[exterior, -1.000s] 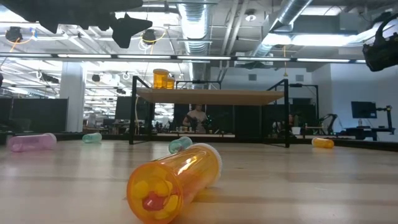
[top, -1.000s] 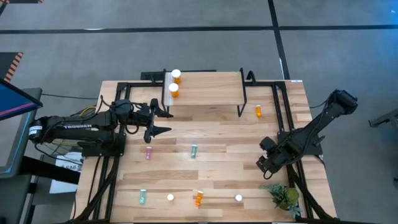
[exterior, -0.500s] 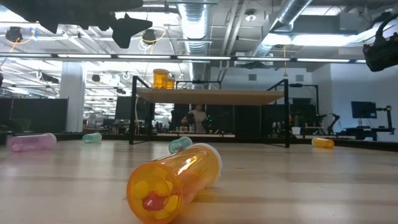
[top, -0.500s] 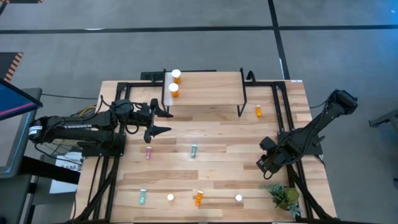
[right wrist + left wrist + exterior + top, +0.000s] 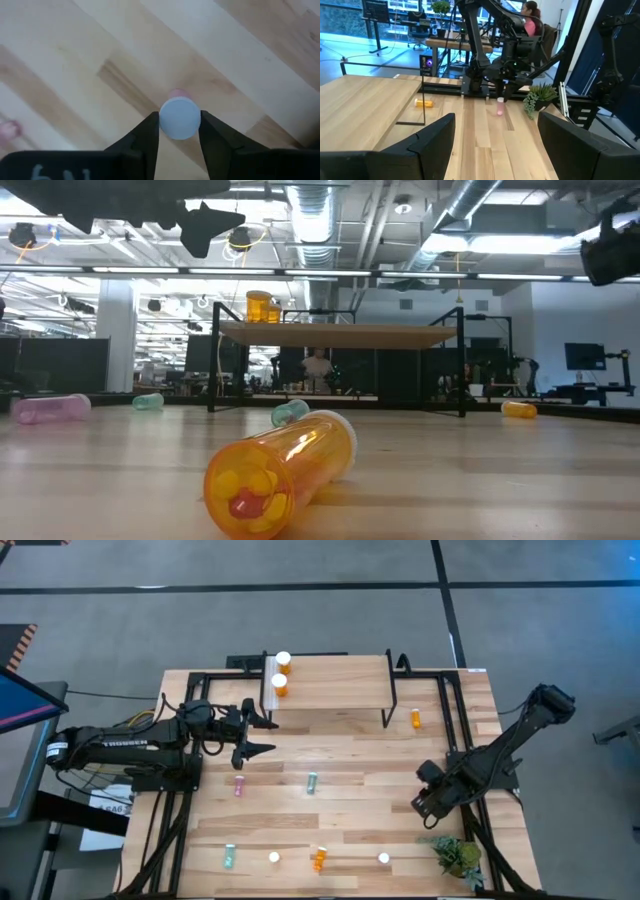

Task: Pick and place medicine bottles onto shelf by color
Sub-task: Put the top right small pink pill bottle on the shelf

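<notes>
My right gripper [image 5: 424, 802] points down near the table's right edge, shut on a pink white-capped medicine bottle [image 5: 499, 107] that stands upright on the table. My left gripper [image 5: 262, 735] hangs open and level above the table, just in front of the shelf [image 5: 330, 680], with nothing between its fingers. Two orange bottles [image 5: 281, 673] stand on the shelf's left end. Other bottles lie on the table: orange [image 5: 415, 718], pink [image 5: 238, 785], teal [image 5: 312, 781], teal [image 5: 228, 857], orange [image 5: 319, 859]. My right gripper pinches the bottle's white cap [image 5: 180, 117] between its two fingers [image 5: 150, 132], one on each side. The fingers come from above, pointing steeply down. The bottle stands upright with its base on the table.
A small green plant [image 5: 458, 855] stands at the near right corner, close to my right arm. Two white-capped bottles [image 5: 274, 857] [image 5: 383, 858] stand along the near edge. Black frame rails run along both table sides. A person sits in the room beyond.
</notes>
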You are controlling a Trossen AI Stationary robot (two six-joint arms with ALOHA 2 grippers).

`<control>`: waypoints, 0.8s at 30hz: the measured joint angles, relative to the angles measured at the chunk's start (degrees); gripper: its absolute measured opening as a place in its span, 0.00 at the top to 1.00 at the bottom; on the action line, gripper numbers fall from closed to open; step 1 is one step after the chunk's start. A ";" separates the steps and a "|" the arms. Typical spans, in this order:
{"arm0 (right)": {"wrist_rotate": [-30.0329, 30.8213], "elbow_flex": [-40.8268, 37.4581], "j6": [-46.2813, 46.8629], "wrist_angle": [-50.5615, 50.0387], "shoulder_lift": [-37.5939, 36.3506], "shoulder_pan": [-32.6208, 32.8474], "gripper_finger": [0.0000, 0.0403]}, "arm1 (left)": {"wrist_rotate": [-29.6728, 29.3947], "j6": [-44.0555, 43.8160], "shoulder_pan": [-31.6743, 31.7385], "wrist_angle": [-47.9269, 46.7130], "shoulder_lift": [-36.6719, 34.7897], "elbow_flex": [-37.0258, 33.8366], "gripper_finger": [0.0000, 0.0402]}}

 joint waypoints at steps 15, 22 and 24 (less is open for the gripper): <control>0.30 6.86 -21.82 10.42 0.04 -15.41 0.64 | -0.07 0.07 0.00 0.00 0.00 0.00 0.33; -1.02 10.82 -35.76 17.66 1.14 -23.99 0.65 | -0.07 0.07 0.00 -0.02 0.00 0.00 0.33; -1.28 12.11 -39.28 17.80 1.55 -26.19 0.64 | -0.07 0.07 -0.01 -0.01 0.01 0.00 0.33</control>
